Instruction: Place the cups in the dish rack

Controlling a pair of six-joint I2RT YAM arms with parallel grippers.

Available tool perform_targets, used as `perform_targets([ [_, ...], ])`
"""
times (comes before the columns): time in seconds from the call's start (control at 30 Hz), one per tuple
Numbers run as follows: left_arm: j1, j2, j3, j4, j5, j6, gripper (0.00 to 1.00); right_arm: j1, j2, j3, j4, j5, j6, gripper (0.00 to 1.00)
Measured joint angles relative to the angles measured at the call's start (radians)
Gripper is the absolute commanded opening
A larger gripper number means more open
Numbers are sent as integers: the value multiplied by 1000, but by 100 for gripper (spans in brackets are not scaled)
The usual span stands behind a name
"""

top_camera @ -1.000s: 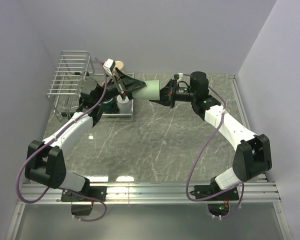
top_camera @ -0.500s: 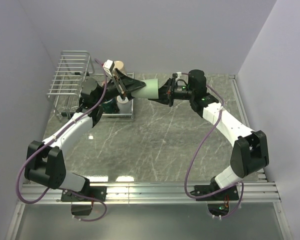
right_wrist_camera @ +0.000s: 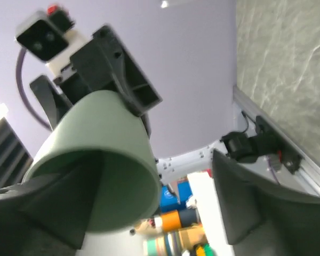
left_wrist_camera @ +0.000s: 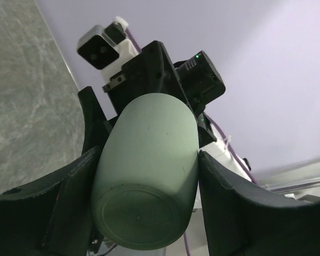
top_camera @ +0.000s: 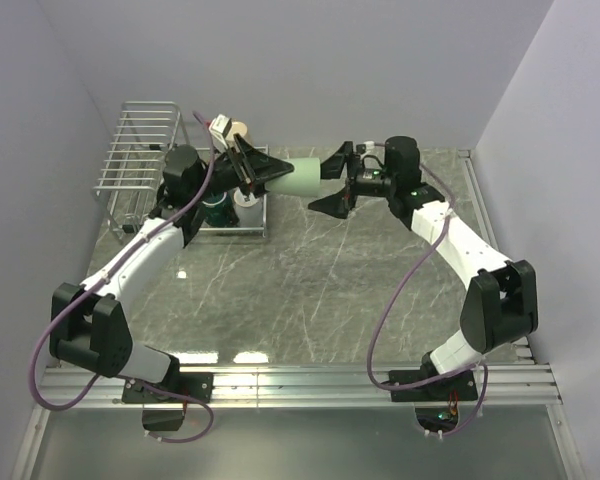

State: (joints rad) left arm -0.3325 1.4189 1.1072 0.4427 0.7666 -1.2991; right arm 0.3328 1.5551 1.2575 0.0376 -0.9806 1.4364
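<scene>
Left gripper is pinching the pale green ceramic mug across its body — likely stiff, slick, breakable — while right gripper is gaping open

Pale lilac walls, grey-green marbled tabletop, aluminium rail

Soft, even overhead light fills the top view. The marbled desk carries small white glare patches well away from the fingers, toward its near edge, and shadows are faint. In the left wrist view the pale green cup is evenly lit and fairly sharp, but the black left fingers beside it sink into featureless dark. The right wrist view is smeared: the cup's rim and the right fingers blur, and the clutter beyond them is out of focus.
</scene>
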Motion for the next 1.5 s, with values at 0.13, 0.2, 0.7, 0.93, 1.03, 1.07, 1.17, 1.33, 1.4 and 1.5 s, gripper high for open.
perform_targets([
  [0.13,41,20,134,-186,0,105,0,-65,-1,26,-130,11,-113,96],
  [0.2,92,41,230,-304,-6,167,0,-105,-5,18,-198,19,-174,96],
  [0.7,210,502,1073,-1225,-737,734,0,-216,-114,-196,-495,98,-470,93],
  [0.93,211,661,1183,-1317,-990,809,0,-212,-135,-256,-552,108,-539,92],
  [1.03,211,707,1209,-1326,-1042,822,1,-209,-135,-256,-568,117,-562,92],
  [1.07,211,724,1217,-1328,-1057,827,0,-208,-135,-256,-575,121,-569,92],
  [1.17,211,771,1242,-1318,-1095,834,0,-194,-134,-256,-588,128,-587,91],
  [1.33,212,817,1250,-1271,-1145,840,0,-174,-111,-253,-610,132,-616,89],
  [1.4,213,836,1264,-1254,-1150,843,0,-172,-90,-246,-621,135,-626,89],
  [1.5,215,863,1289,-1226,-1153,845,0,-172,-64,-240,-633,144,-638,89],
])
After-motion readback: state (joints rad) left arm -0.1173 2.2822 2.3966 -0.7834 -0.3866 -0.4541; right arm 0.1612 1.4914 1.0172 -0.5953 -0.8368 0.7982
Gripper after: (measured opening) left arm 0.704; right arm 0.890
